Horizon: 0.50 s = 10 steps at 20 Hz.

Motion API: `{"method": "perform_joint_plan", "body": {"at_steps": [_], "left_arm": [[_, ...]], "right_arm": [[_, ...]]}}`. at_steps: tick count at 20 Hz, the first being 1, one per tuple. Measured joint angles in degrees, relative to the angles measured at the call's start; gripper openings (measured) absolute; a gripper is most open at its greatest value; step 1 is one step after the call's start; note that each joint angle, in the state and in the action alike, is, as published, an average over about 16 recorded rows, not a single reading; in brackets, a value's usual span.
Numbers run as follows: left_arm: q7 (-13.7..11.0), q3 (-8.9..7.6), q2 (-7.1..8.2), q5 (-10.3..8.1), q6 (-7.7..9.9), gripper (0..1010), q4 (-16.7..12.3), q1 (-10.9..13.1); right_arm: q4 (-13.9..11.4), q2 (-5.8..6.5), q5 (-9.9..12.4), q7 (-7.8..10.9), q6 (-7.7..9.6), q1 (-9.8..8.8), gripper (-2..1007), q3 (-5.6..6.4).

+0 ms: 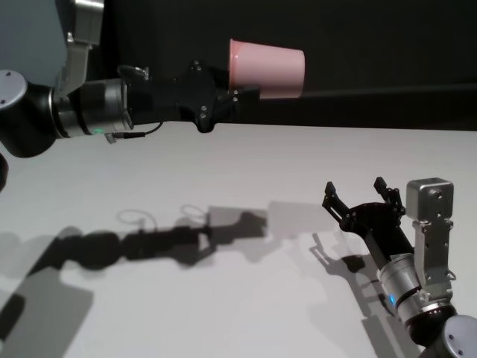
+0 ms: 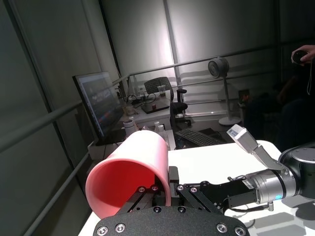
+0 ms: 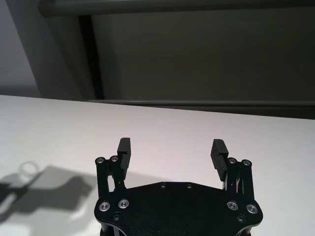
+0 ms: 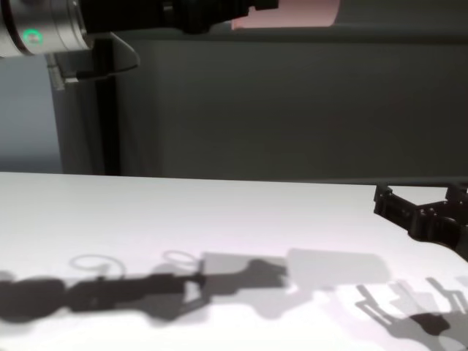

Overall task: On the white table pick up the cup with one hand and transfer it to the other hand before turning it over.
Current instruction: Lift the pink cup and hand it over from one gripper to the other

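Inspector A: The white table [image 1: 223,298] is lying well below the left end effector [image 1: 240,95] and just under the right one. What is the left holding?

Inspector B: The left end effector is clamping tight on the rim wall of the cup [image 1: 268,68], which is hanging on its side in the air, open mouth facing back toward the wrist.

Inspector A: And the right end effector [image 1: 359,192]?

Inspector B: It is sitting low over the table with fingers [image 3: 217,153] spread wide, gripping nothing, the cup well above it.
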Motion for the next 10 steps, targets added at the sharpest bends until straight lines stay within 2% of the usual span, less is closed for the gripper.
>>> {"method": "perform_joint_plan", "body": {"at_steps": [4,10], "left_arm": [[0.0,0.0,-0.01,-0.02,0.02,52,0.01,-0.01],[0.0,0.0,-0.01,-0.04,0.05,52,0.01,-0.02]], "right_arm": [[-0.18,-0.85,1.73,0.69,-0.31,-0.47,1001,1.7],[-0.59,-2.48,5.65,2.1,-0.66,-1.2,1000,5.48]]}}
